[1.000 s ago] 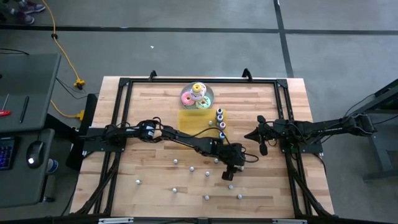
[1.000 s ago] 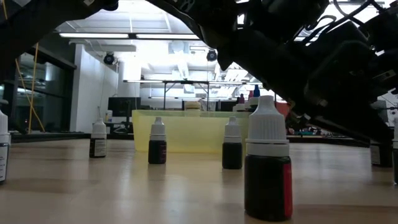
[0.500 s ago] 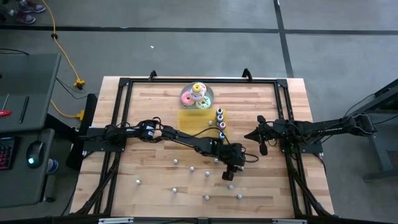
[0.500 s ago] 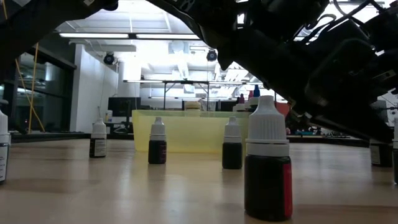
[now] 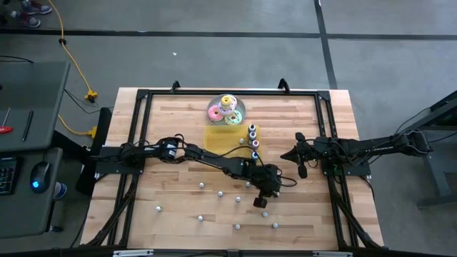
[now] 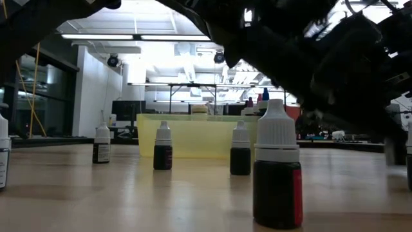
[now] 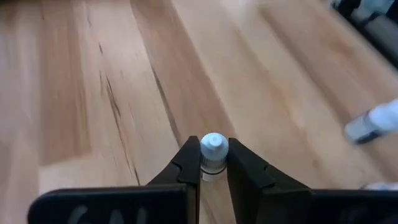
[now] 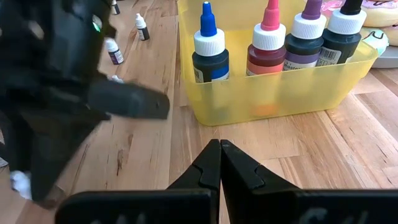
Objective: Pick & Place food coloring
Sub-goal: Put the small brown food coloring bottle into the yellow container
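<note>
Food coloring consists of small bottles spread over the wooden table point(image 5: 178, 214), most of them at the 6 o'clock half of the surface. One small bottle point(image 7: 213, 152) sits clamped between the fingers of the left gripper point(image 5: 262, 202), whose two dark fingers press against its neck just below the pale cap; the arm reaches from 9 o'clock to a spot right of table centre. Another bottle point(image 7: 372, 122) lies blurred nearby on the wood. In the low view, a dark-bodied bottle point(image 6: 277, 169) stands nearest the camera, with others point(image 6: 163, 147) upright behind it. The yellow tray point(image 8: 273, 87) stands toward 12 o'clock of centre and holds four larger bottles point(image 8: 209, 46) upright in a row. The right gripper point(image 8: 219, 163) waits at 3 o'clock, fingers pressed together with nothing between them, pointing at the tray. A plate of ring toys point(image 5: 227, 111) sits just beyond the tray at 12 o'clock.
</note>
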